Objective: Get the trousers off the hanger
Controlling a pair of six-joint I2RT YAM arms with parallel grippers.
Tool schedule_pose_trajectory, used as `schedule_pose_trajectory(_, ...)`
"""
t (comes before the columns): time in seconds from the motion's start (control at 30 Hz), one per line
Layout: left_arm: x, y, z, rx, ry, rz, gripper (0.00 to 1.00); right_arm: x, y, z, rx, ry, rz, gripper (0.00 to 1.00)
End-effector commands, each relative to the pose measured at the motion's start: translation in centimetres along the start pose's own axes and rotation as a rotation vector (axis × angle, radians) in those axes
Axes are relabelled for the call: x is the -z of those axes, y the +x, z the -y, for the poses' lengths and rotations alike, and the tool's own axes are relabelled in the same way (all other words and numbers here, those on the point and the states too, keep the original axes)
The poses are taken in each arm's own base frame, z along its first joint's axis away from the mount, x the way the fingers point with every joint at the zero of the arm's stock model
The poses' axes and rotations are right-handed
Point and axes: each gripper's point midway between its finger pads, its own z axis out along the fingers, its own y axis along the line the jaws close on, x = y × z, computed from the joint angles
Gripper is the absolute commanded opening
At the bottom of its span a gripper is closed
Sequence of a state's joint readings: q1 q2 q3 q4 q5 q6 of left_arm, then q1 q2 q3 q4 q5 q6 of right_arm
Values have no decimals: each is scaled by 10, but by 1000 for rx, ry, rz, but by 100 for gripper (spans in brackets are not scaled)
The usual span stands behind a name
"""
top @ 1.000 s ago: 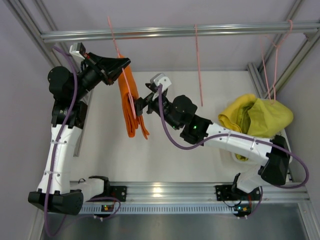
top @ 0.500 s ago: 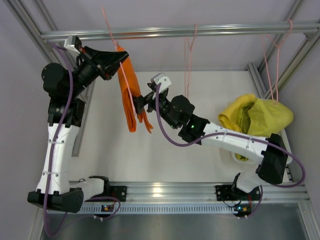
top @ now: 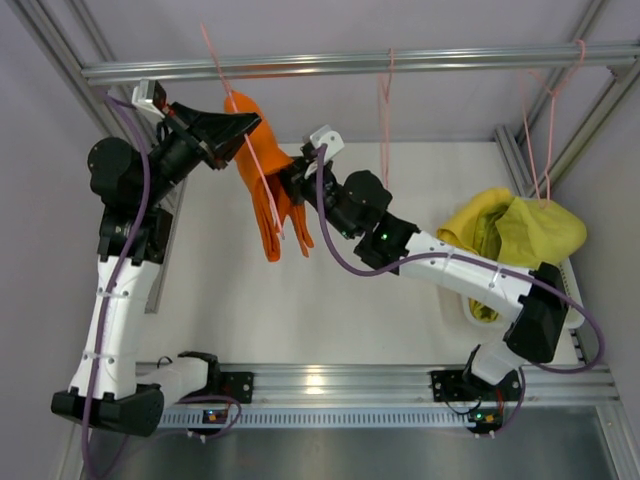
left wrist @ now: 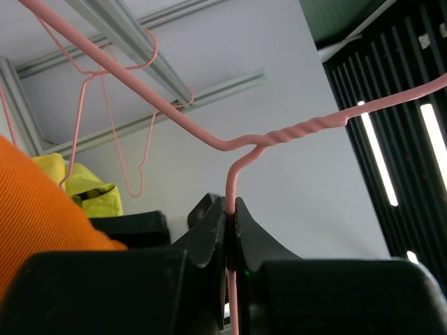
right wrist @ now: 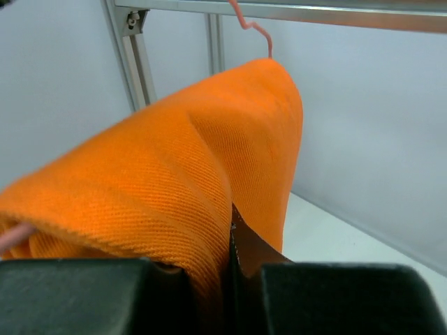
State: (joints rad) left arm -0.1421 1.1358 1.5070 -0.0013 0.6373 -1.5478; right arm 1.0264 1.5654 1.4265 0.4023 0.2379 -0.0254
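The orange trousers (top: 262,170) hang folded over a pink wire hanger (top: 216,62) at the back left. My left gripper (top: 240,128) is shut on the hanger's wire neck (left wrist: 230,183), just below its twisted part. My right gripper (top: 290,183) is shut on a fold of the orange trousers (right wrist: 174,174), with cloth pinched between the jaws. The hanger's hook (right wrist: 255,28) shows above the cloth. Yellow and yellow-green trousers (top: 515,235) lie heaped at the right, off any hanger.
An aluminium rail (top: 350,63) crosses the back, with bare pink hangers (top: 385,100) at its middle and right end (top: 545,120). A white container (top: 470,312) sits under the yellow heap. Frame posts (top: 520,160) stand at the right.
My right gripper has moved up onto the orange trousers and shut on them. The cloth's top now bulges toward it. The left gripper stays shut on the hanger.
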Motion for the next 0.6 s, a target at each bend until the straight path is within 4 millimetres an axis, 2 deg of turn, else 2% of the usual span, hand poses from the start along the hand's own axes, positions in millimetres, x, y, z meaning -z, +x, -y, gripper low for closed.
schedule_pose_trajectory(0.0, 18, 23, 21, -163, 101, -30, 0, 13, -104, 14, -38, 8, 198, 0)
schedule_pose_trajectory(0.03, 20, 27, 9, -163, 75, -42, 0, 22, -126, 15, -42, 3, 229, 0)
schedule_pose_trajectory(0.07, 19, 29, -19, -161, 24, -54, 0, 27, -135, 16, -43, -1, 239, 0)
schedule_pose_trajectory(0.1, 20, 30, -33, -153, -9, -60, 0, 32, -139, 16, -41, -4, 232, 0)
schedule_pose_trajectory(0.13, 23, 34, -45, -144, -38, -70, 0, 43, -159, 18, -44, -12, 263, 0)
schedule_pose_trajectory(0.17, 25, 36, -66, -126, -78, -78, 0, 49, -168, 18, -44, -18, 276, 0)
schedule_pose_trajectory(0.23, 29, 40, -79, -147, -98, -84, 0, 65, -189, 21, -50, -24, 297, 0)
schedule_pose_trajectory(0.33, 35, 44, -108, -158, -145, -89, 0, 80, -207, 26, -49, -14, 313, 0)
schedule_pose_trajectory(0.43, 38, 46, -133, -154, -191, -90, 0, 106, -245, 32, -39, -14, 392, 0)
schedule_pose_trajectory(0.5, 42, 48, -150, -144, -237, -99, 0, 115, -262, 36, -30, -8, 425, 0)
schedule_pose_trajectory(0.57, 45, 50, -166, -142, -275, -106, 0, 132, -293, 41, -9, 3, 491, 0)
